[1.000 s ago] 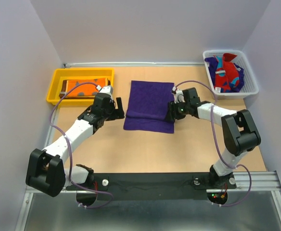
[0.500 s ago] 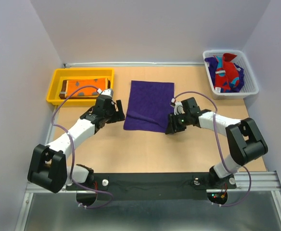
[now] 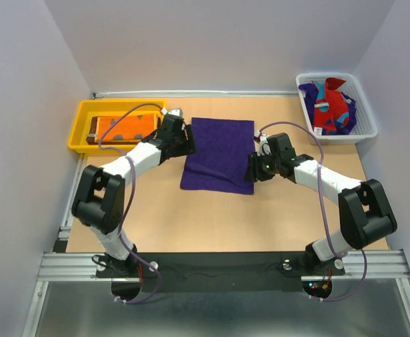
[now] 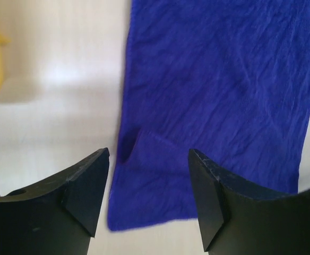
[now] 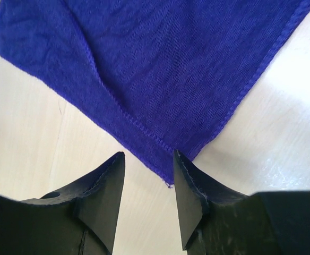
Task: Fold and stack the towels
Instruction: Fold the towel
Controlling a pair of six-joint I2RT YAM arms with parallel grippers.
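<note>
Change: left pincer has swung from the purple towel's near-left side to its far-left edge.
Left pincer: jaws wide, empty, over that edge.
Right pincer: jaws narrower but apart, straddling the near-right corner.
Purple towel: lies mid-surface.

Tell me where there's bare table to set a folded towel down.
The widest bare stretch of wooden table lies between the flat purple towel and the arm bases. A smaller patch sits between that towel and the white mesh basket. It is crowded at the towel's edges, by the left gripper and right gripper, and beside the yellow plastic tray.
</note>
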